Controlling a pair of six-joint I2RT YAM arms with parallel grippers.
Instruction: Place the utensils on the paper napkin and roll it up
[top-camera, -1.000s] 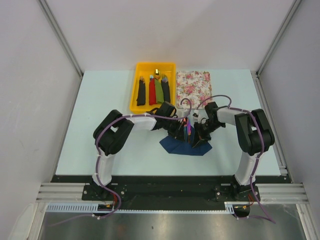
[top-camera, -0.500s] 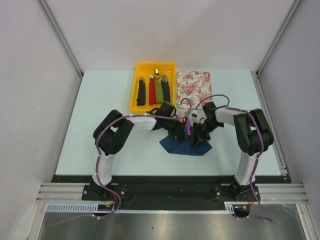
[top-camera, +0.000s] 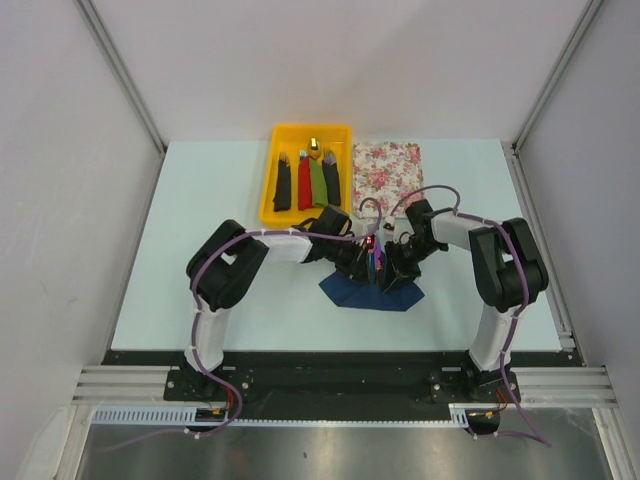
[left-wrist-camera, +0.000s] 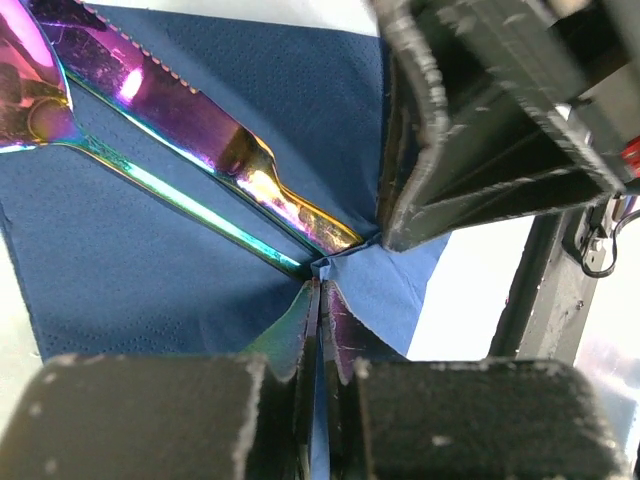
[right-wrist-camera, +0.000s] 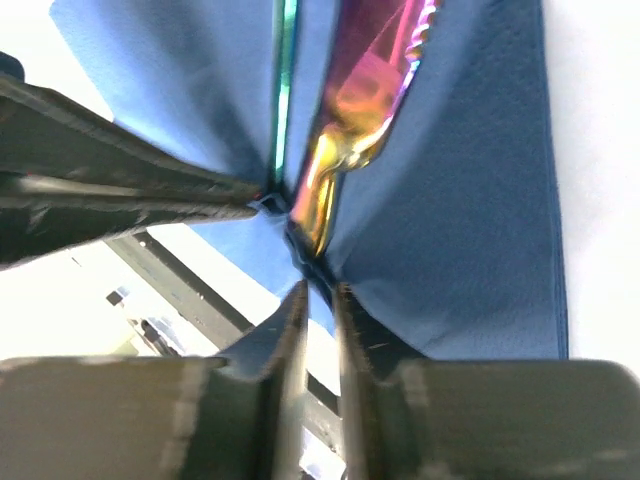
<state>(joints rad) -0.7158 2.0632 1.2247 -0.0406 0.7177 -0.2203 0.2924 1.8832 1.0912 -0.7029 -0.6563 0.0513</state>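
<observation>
Since a second ago the right end effector (right-wrist-camera: 318, 300) has begun to open beside the left end effector (left-wrist-camera: 320, 300), each at a raised fold of the paper napkin (left-wrist-camera: 150, 270) around the utensils (left-wrist-camera: 190, 115) lying on it mid-tabletop (top-camera: 200, 200), so rolling looks begun, while the yellow tray (top-camera: 268, 195) holds four coloured bundles (top-camera: 306, 182).

Robot lab test cell, white panel walls (top-camera: 60, 150), aluminium frame rails (top-camera: 120, 75), pale table (top-camera: 200, 200)
</observation>
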